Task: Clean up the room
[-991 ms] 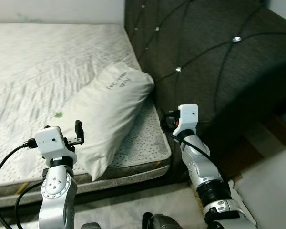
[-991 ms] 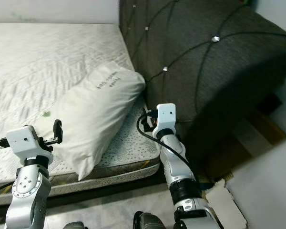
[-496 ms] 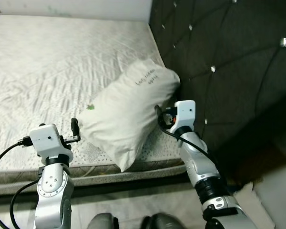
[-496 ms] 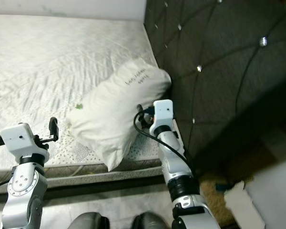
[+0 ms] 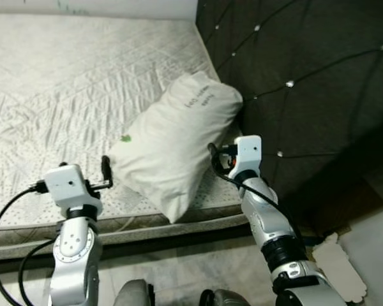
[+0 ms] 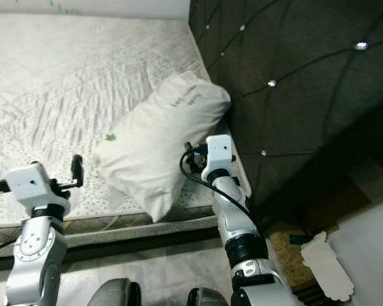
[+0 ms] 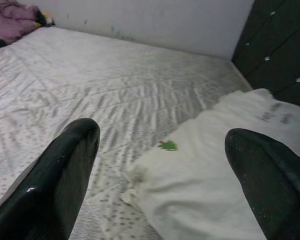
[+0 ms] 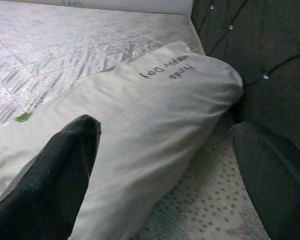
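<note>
A white pillow (image 5: 175, 143) with dark lettering and a small green mark lies askew on the bare mattress (image 5: 64, 83), its far end against the dark tufted headboard (image 5: 306, 70). My left gripper (image 5: 105, 172) is open, held just off the pillow's near left corner over the mattress edge. My right gripper (image 5: 215, 156) is open too, close to the pillow's right side, between it and the headboard. In the left wrist view the pillow (image 7: 225, 195) lies between the black fingers (image 7: 65, 170). The right wrist view looks along the pillow (image 8: 140, 120) toward the headboard.
The mattress runs far to the left and back, up to a white wall (image 7: 150, 22). A purple heap of cloth (image 7: 10, 22) lies at its far corner. Pale floor (image 5: 179, 268) lies below the bed edge, with a white scrap (image 5: 341, 264) at the lower right.
The camera has shifted slightly, so the bed and pillow sit a little differently in view. Both grippers remain open beside the pillow, much as before.
</note>
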`<state>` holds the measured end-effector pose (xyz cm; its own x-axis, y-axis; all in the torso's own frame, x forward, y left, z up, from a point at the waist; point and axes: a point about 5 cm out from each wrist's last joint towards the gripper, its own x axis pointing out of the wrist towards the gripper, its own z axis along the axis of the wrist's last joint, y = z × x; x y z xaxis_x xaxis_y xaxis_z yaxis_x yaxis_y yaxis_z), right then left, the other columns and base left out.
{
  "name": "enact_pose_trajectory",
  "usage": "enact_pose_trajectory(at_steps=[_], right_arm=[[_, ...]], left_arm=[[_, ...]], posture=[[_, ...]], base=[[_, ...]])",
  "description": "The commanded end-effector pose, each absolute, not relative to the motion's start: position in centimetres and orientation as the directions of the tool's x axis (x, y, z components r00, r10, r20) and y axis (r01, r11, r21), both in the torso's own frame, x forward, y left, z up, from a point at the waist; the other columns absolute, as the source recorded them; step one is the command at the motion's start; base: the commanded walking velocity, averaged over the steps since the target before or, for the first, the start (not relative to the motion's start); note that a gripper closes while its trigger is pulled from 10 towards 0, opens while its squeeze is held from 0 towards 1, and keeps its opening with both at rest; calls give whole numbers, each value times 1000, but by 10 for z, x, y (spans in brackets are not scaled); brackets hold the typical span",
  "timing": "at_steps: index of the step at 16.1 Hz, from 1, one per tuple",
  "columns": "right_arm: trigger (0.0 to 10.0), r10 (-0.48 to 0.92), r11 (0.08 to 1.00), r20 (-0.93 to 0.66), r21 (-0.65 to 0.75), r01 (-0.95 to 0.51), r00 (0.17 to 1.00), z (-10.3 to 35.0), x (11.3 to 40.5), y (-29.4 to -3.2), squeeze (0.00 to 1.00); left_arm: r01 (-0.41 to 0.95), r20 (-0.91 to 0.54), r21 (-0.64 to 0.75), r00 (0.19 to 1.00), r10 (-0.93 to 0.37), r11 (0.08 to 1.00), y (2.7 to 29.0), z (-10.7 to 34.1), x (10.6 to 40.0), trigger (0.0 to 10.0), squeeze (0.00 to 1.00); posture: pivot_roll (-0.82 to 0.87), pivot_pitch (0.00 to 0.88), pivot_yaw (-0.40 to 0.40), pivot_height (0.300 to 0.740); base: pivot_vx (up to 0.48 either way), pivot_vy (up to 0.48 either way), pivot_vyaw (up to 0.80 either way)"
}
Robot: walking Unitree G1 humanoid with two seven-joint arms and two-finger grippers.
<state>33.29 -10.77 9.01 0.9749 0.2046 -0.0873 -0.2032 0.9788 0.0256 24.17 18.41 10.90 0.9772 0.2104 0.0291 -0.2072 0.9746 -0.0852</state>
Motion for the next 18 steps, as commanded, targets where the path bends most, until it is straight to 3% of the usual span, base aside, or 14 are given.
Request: enact_pose_trajectory(at_steps=[1, 11, 18], right_arm=[[10000, 192, 981, -88, 22, -190, 977, 89, 333, -112, 0], [10000, 202, 979, -79, 12, -202, 976, 89, 335, -108, 0], [10000, 188, 982, -82, 22, -187, 979, 86, 335, -108, 0]], left_arm=[[-193, 41, -93, 979, 198, 977, 181, 111, 242, 10000, 0], [-174, 48, -75, 983, 178, 982, 182, 111, 243, 10000, 0], [-204, 30, -79, 978, 207, 976, 183, 107, 245, 10000, 0]], posture=[[168, 78, -79, 740], [177, 61, -72, 740], [182, 49, -64, 740]], base=[[289, 0, 0], [406, 0, 0], [0, 0, 0]])
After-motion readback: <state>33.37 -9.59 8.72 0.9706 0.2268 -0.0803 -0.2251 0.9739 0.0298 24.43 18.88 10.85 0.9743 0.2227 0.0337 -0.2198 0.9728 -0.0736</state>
